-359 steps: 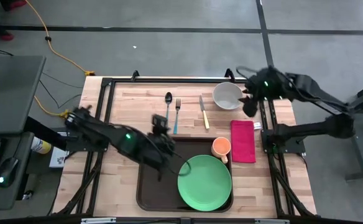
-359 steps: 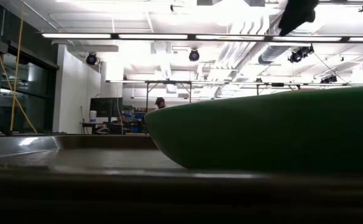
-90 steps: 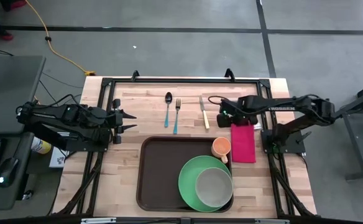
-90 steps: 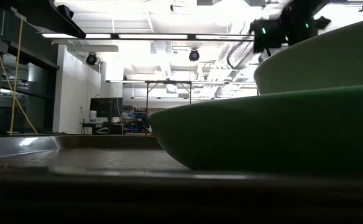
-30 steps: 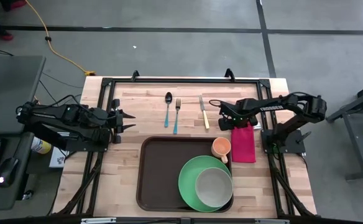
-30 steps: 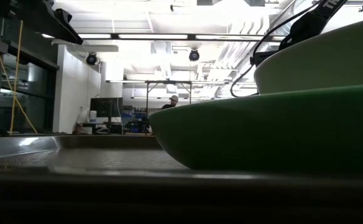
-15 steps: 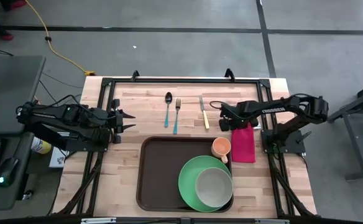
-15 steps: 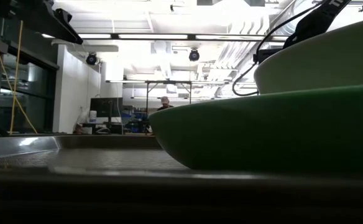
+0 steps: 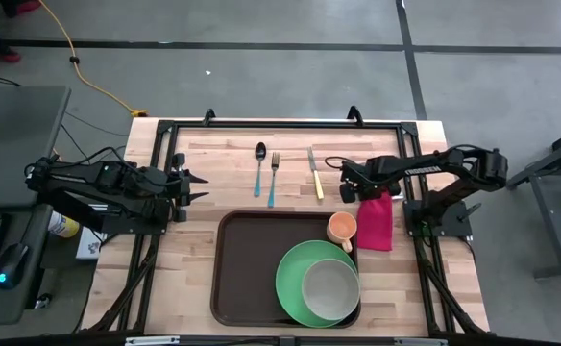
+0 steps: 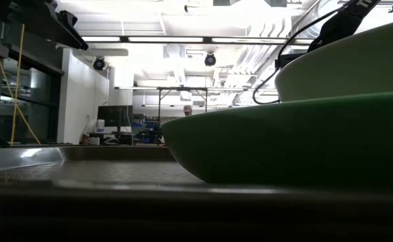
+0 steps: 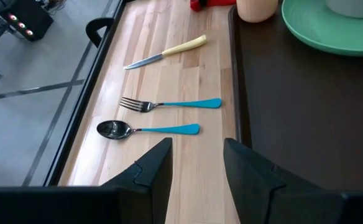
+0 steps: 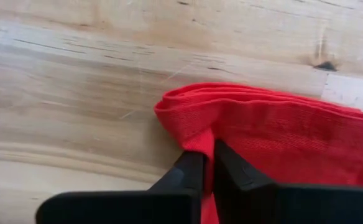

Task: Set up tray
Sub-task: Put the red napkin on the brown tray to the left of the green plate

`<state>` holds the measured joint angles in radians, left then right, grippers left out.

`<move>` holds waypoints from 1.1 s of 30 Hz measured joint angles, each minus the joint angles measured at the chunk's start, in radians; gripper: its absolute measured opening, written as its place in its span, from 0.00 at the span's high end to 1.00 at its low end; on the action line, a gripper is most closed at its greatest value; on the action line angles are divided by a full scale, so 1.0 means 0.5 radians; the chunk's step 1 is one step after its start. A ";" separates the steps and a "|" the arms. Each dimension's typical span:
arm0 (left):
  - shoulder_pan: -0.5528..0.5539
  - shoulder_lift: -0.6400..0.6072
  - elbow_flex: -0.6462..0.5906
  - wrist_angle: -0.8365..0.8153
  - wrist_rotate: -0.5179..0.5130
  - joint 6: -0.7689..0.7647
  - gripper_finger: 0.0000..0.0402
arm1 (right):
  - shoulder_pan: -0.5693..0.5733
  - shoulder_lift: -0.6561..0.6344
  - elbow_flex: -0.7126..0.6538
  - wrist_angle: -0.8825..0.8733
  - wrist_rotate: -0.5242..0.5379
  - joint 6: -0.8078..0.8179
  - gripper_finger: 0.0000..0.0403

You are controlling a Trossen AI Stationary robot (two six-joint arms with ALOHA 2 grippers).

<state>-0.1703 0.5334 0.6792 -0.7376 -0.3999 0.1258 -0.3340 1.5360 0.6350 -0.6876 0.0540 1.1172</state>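
The dark brown tray [image 9: 252, 274] lies at the table's near middle. It carries a green plate [image 9: 295, 279] with a pale bowl [image 9: 330, 285] on it, and an orange cup [image 9: 342, 227] in its far right corner. A red napkin [image 9: 377, 223] lies on the wood right of the tray. My right gripper [image 9: 357, 195] points down at the napkin's far left corner, shut on the cloth. My left gripper [image 9: 192, 187] waits open above the table's left edge, its fingers [image 11: 153, 171] with nothing between them. My right gripper pinches a raised pucker of the napkin's folded edge [image 12: 201, 142] between its two fingers [image 12: 192, 167], at the far left corner. The fingers come from above, pointing down. The cloth is in several layers there. The rest of the napkin lies flat on the wood.
A spoon [image 9: 260, 165], a fork [image 9: 273, 179] and a yellow-handled knife [image 9: 315, 174] lie side by side on the wood beyond the tray. Black frame rails [image 9: 165, 163] run along the table's edges. Bare wood shows left of the tray.
My right gripper has stayed over the napkin's far left corner and has shut on the cloth there, gathering that corner a little. The rest of the napkin has kept its place.
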 joint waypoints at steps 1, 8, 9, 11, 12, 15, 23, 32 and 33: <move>0.000 0.000 0.000 0.000 0.001 0.000 0.57 | -0.001 -0.011 0.000 -0.009 -0.004 -0.002 1.00; 0.000 0.000 0.001 0.002 0.000 0.000 0.57 | 0.004 -0.296 0.092 -0.114 -0.030 -0.051 1.00; 0.000 0.000 0.001 0.002 0.000 0.000 0.57 | 0.004 -0.349 0.096 -0.106 -0.019 -0.052 1.00; 0.000 0.000 0.001 0.003 0.000 0.000 0.57 | 0.005 -0.432 0.095 -0.120 0.014 -0.042 1.00; 0.000 0.000 0.001 0.003 0.001 0.000 0.57 | 0.011 -0.466 0.093 -0.135 0.040 -0.041 1.00; 0.001 0.000 0.001 0.004 0.000 0.000 0.57 | 0.029 -0.577 0.097 -0.153 0.103 -0.049 1.00; 0.000 0.000 0.001 0.006 0.017 0.000 0.57 | 0.028 -0.796 0.098 -0.237 0.183 -0.175 1.00; 0.000 0.000 0.001 0.006 0.029 0.020 0.57 | 0.026 -0.910 0.359 -0.387 0.471 -0.459 1.00; 0.000 0.000 0.001 0.007 0.032 0.029 0.57 | 0.026 -0.911 0.412 -0.400 0.493 -0.495 1.00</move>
<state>-0.1701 0.5333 0.6796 -0.7341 -0.3841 0.1406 -0.3210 1.0805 0.8408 -0.8874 0.3004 0.8694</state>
